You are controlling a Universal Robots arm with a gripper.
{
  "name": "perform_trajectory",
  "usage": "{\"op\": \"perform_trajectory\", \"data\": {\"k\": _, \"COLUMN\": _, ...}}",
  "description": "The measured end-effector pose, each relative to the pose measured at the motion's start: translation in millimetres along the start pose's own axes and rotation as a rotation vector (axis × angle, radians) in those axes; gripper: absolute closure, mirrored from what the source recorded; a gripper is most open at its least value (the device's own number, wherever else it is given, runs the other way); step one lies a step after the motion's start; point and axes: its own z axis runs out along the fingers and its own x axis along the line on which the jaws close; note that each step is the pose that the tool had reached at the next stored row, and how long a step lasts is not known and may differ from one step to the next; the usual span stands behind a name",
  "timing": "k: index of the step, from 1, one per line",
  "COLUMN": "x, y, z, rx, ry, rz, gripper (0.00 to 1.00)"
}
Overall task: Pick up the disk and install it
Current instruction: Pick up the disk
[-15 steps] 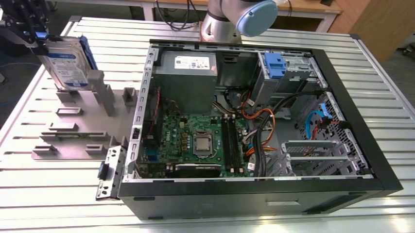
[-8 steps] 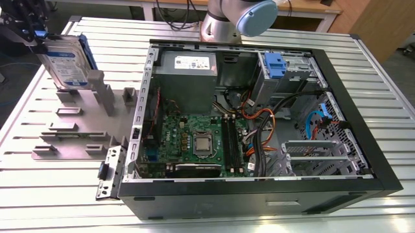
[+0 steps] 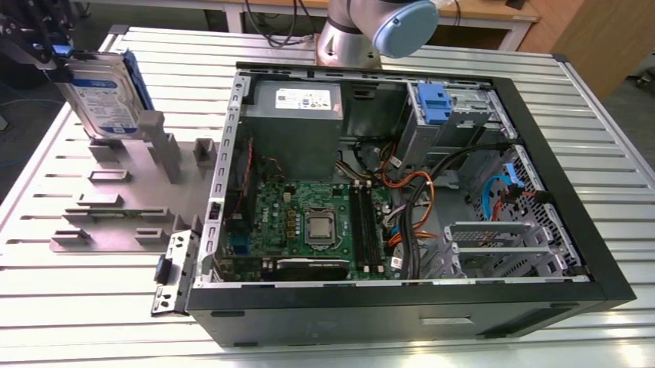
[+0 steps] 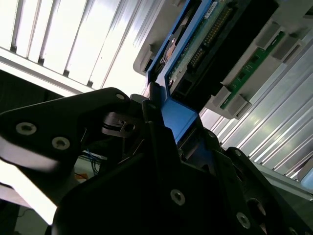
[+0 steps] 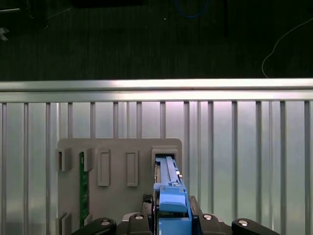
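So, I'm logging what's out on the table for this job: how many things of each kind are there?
disk: 1
grey holder plate: 1
green circuit board standing in the holder plate: 1
open computer case: 1
Total: 4

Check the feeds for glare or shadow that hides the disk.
Exterior view: the disk is evenly lit, though the table slats shine bright. Second wrist view: the slats blow out to white and the gripper is a near-black silhouette, but the disk's blue tab shows clearly. First wrist view: soft, even light on the table, dark beyond its edge.
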Motion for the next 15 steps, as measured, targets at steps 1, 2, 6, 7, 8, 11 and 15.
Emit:
{"op": "perform_trajectory", "data": {"k": 1, "x": 0.0, "y": 0.0, "z": -0.7, "rx": 0.0001, "ry": 0.0000, "rz": 0.000, "gripper": 0.64}}
{"op": "perform_trajectory", "data": {"k": 2, "x": 0.1, "y": 0.0, "z": -1.2, "rx": 0.0003, "ry": -0.0001, "rz": 0.000, "gripper": 0.64}}
{"op": "perform_trajectory", "data": {"k": 6, "x": 0.1, "y": 0.0, "z": -4.3, "rx": 0.0000, "ry": 0.0000, "rz": 0.000, "gripper": 0.64}}
{"op": "perform_trajectory", "data": {"k": 7, "x": 0.2, "y": -0.1, "z": -5.2, "rx": 0.0000, "ry": -0.0001, "rz": 0.000, "gripper": 0.64}}
{"op": "perform_trajectory", "data": {"k": 8, "x": 0.2, "y": -0.1, "z": -6.1, "rx": 0.0001, "ry": -0.0001, "rz": 0.000, "gripper": 0.64}}
{"op": "perform_trajectory", "data": {"k": 11, "x": 0.3, "y": -0.1, "z": -7.6, "rx": 0.0002, "ry": -0.0002, "rz": 0.000, "gripper": 0.64}}
{"op": "perform_trajectory", "data": {"k": 15, "x": 0.3, "y": -0.1, "z": -9.0, "rx": 0.0002, "ry": -0.0002, "rz": 0.000, "gripper": 0.64}}
